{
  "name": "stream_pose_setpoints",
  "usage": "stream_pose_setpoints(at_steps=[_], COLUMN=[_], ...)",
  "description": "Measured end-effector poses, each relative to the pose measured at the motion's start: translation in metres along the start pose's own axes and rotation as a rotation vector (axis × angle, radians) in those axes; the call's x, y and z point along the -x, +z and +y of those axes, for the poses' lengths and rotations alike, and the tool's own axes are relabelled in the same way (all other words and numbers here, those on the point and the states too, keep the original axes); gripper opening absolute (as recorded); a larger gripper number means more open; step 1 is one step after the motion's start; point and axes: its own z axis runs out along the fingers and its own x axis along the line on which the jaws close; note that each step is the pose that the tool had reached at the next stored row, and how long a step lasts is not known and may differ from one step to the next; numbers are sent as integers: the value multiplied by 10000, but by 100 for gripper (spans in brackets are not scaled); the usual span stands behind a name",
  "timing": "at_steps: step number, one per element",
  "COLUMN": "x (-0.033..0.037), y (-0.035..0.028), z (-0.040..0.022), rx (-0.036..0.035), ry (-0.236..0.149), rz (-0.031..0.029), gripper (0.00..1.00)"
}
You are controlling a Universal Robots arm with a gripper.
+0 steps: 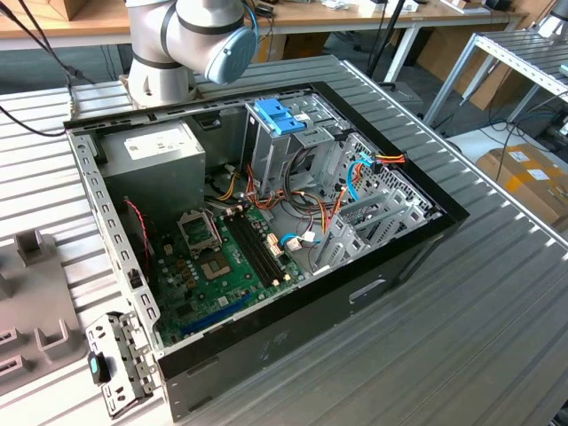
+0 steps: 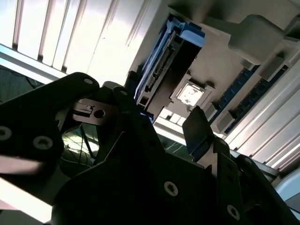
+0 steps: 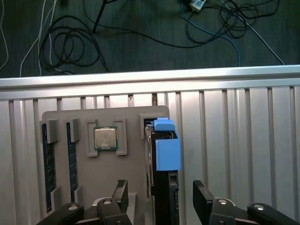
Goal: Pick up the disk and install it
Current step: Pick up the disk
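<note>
In the first wrist view the disk (image 3: 160, 180) stands on edge in a slot of a grey parts tray (image 3: 131, 140). It is a dark slab with a blue plastic piece (image 3: 167, 152) on its far end. My gripper (image 3: 161, 200) is open, with one black finger (image 3: 120, 193) on each side of the disk's near end and a gap to it on both sides. The second wrist view shows the disk (image 2: 161, 65) edge-on beyond the gripper (image 2: 161, 121). In the exterior view the open computer case (image 1: 266, 222) lies on the table.
The tray also holds a processor chip (image 3: 106, 138) and two memory sticks (image 3: 48, 168). Inside the case are a metal drive cage with a blue top (image 1: 282, 115), a grey power supply box (image 1: 151, 155) and loose cables. The arm's base (image 1: 164, 53) stands behind the case. Cables lie on the floor beyond the table edge.
</note>
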Motion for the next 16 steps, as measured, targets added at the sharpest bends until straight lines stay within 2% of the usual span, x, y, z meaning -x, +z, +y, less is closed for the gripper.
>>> stream_pose_setpoints(at_steps=[7, 16], x=[0, 0], y=[174, 199], z=[1, 1], rx=[-1, -2], ry=[-193, -196], rz=[-4, -29], gripper=[66, 66])
